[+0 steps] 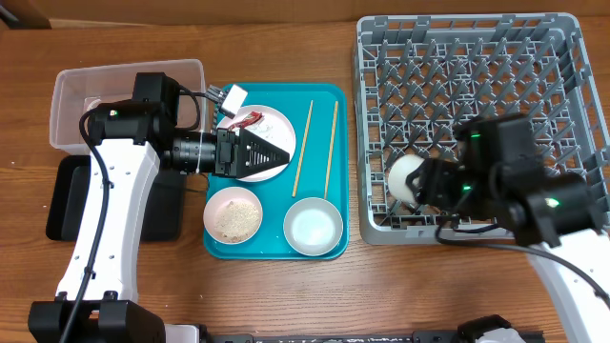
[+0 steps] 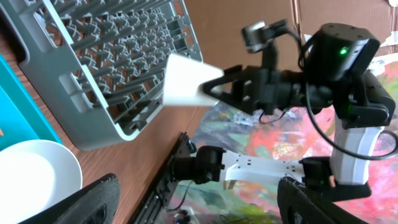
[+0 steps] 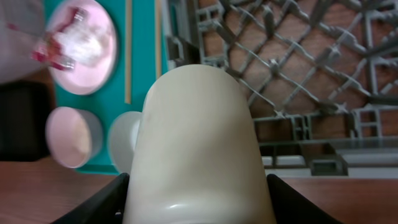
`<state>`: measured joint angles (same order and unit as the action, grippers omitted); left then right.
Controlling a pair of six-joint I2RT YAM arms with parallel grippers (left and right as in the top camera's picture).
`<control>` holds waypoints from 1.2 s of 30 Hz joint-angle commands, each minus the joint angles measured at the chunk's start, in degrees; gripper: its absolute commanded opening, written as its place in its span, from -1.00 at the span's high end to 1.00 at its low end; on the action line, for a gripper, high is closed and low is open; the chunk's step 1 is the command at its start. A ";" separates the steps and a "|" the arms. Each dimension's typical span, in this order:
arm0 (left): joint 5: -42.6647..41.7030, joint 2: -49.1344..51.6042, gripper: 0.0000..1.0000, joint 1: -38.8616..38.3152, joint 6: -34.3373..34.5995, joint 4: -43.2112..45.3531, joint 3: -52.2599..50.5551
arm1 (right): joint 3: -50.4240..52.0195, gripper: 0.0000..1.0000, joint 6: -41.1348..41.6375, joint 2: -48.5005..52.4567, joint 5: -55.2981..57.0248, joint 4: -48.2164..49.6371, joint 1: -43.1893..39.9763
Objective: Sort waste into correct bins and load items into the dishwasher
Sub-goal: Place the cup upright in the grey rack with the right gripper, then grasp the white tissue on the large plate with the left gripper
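The right gripper (image 1: 419, 183) is clasping the small white cup (image 3: 199, 143) over the dish rack's (image 1: 477, 86) near-left corner. The left wrist and overhead views are showing the left gripper's (image 1: 274, 152) jaws spread wide, holding nothing.

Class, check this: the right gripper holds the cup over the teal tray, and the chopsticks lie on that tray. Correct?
No. The overhead view shows the right gripper holding the cup over the rack, not the tray. The chopsticks do lie on the tray.

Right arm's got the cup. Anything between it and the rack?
Nothing visible. The cup, in the right gripper, hangs over the near-left corner of the rack; only its own upright pegs lie below. The floor under the arm is hidden.
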<state>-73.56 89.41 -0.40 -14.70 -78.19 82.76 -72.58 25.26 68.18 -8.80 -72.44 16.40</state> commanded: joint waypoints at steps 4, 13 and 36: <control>0.55 -0.07 -0.65 -0.37 0.59 0.22 0.13 | -0.13 -0.20 9.62 8.61 13.16 -1.44 8.70; 3.98 -0.07 -0.67 -0.37 0.61 -0.83 0.13 | -0.13 -0.83 12.31 19.67 13.27 -1.40 9.03; 78.42 1.86 -0.46 -16.24 33.16 16.65 0.31 | -13.38 -1.00 9.88 -6.69 13.57 6.99 8.98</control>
<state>-20.34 89.67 -12.99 9.52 -63.20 82.76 -85.49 35.73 62.02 4.86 -65.34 25.28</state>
